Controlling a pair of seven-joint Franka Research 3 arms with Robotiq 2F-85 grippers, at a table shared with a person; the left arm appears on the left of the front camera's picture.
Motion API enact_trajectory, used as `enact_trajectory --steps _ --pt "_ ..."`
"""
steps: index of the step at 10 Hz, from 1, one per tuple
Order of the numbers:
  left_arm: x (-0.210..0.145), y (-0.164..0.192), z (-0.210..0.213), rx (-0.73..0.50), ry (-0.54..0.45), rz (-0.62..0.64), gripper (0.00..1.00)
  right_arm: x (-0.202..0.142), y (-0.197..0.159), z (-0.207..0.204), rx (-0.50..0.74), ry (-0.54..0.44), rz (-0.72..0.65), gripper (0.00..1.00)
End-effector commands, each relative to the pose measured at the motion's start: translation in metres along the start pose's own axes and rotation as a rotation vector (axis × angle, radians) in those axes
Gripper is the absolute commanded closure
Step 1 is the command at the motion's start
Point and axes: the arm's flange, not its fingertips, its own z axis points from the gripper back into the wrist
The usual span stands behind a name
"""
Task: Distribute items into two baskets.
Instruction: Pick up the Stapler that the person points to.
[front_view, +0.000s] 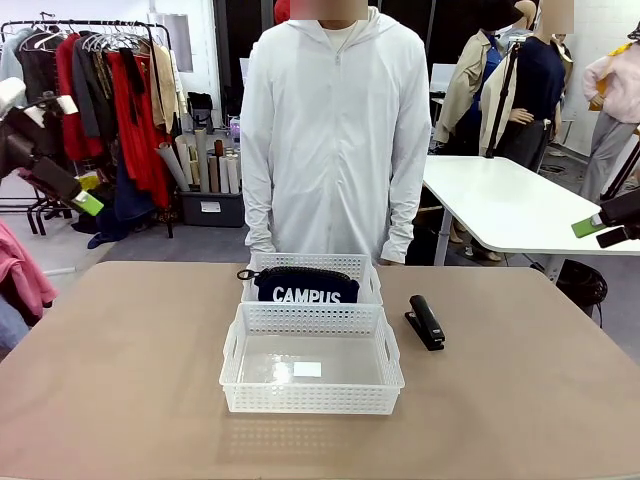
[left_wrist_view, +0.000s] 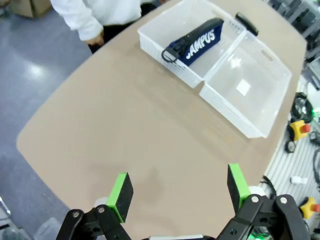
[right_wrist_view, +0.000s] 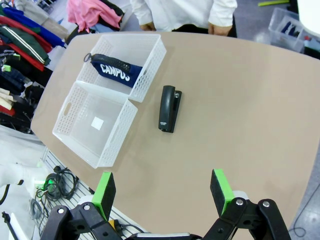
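Two white lattice baskets stand end to end at the table's middle. The far basket (front_view: 365, 268) holds the navy "CAMPUS" pouch (front_view: 305, 285), also visible as the pouch (left_wrist_view: 194, 42) and the pouch (right_wrist_view: 117, 71). The near basket (front_view: 390, 355) holds only a small white label. The black stapler (front_view: 425, 321) lies on the table right of the baskets, seen too as the stapler (right_wrist_view: 168, 108). My left gripper (left_wrist_view: 177, 192) hangs open high above the table's left part. My right gripper (right_wrist_view: 162, 192) hangs open high above the table's right part. Its green pad (front_view: 587, 226) shows at the right edge.
A person in a white hooded jacket (front_view: 335, 130) stands at the far edge behind the baskets, hands down by the table edge. The tan tabletop (front_view: 120, 370) is bare to the left of the baskets. A clothes rack and a white table stand in the background.
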Motion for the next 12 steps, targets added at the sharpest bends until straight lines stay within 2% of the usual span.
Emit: enact_trajectory --steps 1,4,12 --pt "-0.015 -0.005 0.003 -0.043 -0.019 0.033 0.03 0.0 0.001 0.0 0.01 -0.006 0.002 0.0" --pt "-0.035 -0.007 0.008 -0.03 -0.056 0.049 0.03 0.0 0.001 0.0 0.01 -0.006 0.002 0.0" --pt "-0.035 -0.006 0.007 -0.023 -0.073 0.038 0.03 0.0 0.001 0.0 0.01 -0.006 0.002 0.0"
